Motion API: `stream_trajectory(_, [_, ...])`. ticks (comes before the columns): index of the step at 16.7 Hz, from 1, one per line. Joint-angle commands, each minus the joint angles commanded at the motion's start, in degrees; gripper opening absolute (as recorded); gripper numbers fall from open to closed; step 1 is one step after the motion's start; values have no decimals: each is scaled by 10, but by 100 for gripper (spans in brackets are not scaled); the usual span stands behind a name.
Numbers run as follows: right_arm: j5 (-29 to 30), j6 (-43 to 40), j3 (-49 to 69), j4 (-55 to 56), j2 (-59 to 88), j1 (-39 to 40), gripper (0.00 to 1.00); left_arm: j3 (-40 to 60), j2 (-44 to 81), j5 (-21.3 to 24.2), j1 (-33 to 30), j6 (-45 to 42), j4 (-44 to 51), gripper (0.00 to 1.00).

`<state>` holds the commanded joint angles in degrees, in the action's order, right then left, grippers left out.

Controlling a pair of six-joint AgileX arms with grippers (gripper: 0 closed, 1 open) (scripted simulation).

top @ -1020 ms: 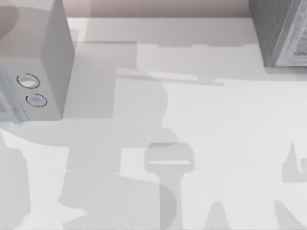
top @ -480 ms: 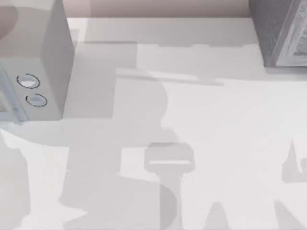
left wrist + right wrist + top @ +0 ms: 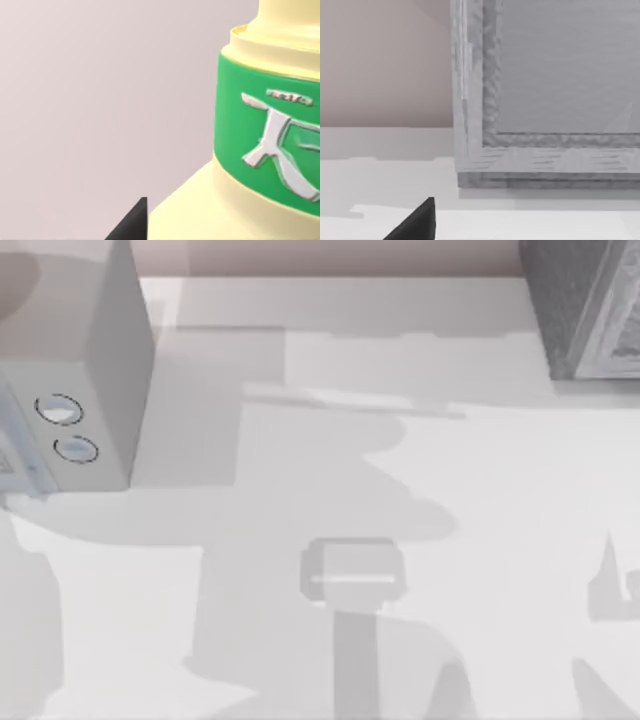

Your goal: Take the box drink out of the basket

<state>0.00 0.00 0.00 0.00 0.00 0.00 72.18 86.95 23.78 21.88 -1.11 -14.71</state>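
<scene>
Probably mid-lift: pale yellow box drink (image 3: 250,150) looming close at left hand, grasp impossible to tell, no basket nearby, right hand parked by grey box (image 3: 545,90)

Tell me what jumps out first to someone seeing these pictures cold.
The pale yellow carton with its bright green band and silvery character looms close in the left wrist view, a black tip of the left claw at the picture's edge. From above, a large white box with two round buttons stands at the table's far left, a grey box at the far right. Broad shadows fall across the white table between them.
</scene>
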Motion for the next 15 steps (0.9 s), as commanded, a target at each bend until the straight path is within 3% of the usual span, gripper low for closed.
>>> stream_trajectory(9, [0,0,0,0,0,0,100,214,16,-5,-3,2,187,0])
stream_trajectory(15, [0,0,0,0,0,0,100,236,23,-7,-2,2,208,0])
